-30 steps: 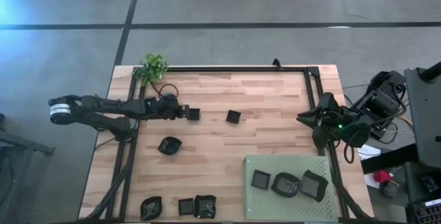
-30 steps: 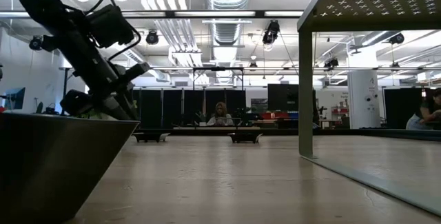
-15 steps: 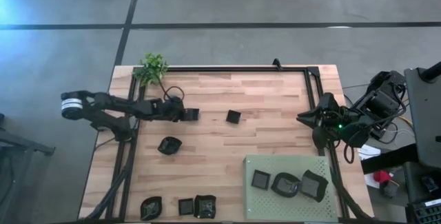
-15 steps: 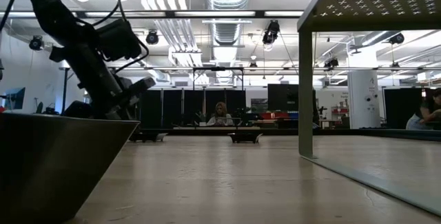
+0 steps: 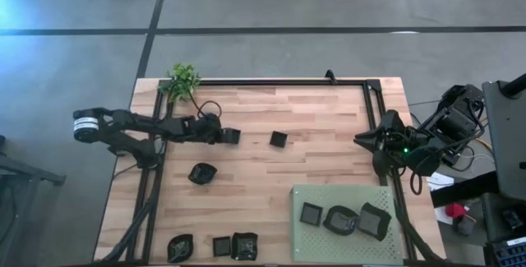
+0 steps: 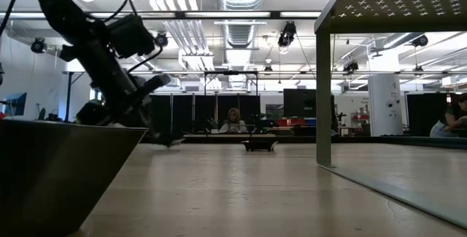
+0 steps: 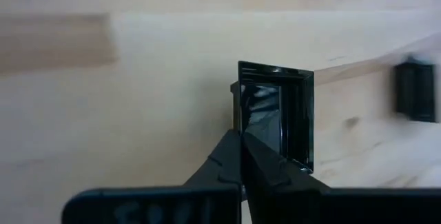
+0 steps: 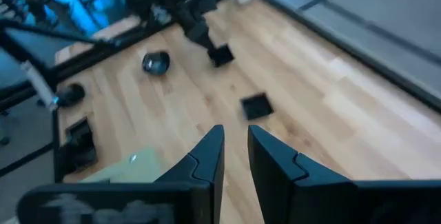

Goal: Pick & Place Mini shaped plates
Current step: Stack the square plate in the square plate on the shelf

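Observation:
My left gripper (image 5: 223, 135) reaches in from the table's left and is shut on a small black square plate (image 5: 233, 136) at the far left of the wooden table. A second square plate (image 5: 279, 139) lies flat to its right, and a rounded one (image 5: 201, 172) nearer. Three more plates (image 5: 222, 246) line the near edge. On the raised green stand (image 5: 345, 197) at the near right rest three plates (image 5: 339, 219). My right gripper (image 8: 236, 148) hangs open and empty above the table's right edge (image 5: 366, 140). My left gripper (image 7: 241, 156) pinches the square plate's rim (image 7: 238, 124) on its left side, between the two shut fingertips. The fingers slant down at it from the table's left. In the low view the plate (image 6: 172, 141) sits tilted, not flat on the wood.
A small green plant (image 5: 182, 80) stands at the far left corner, just behind my left arm. A black frame (image 5: 271, 82) runs along the far and side edges. Bare wood lies between the square plates and the stand.
My left gripper has pushed a little toward the table's right and sunk onto the square plate, then shut on its rim. The plate, flat on the wood before, now sits tilted in the low view. My right arm has kept still.

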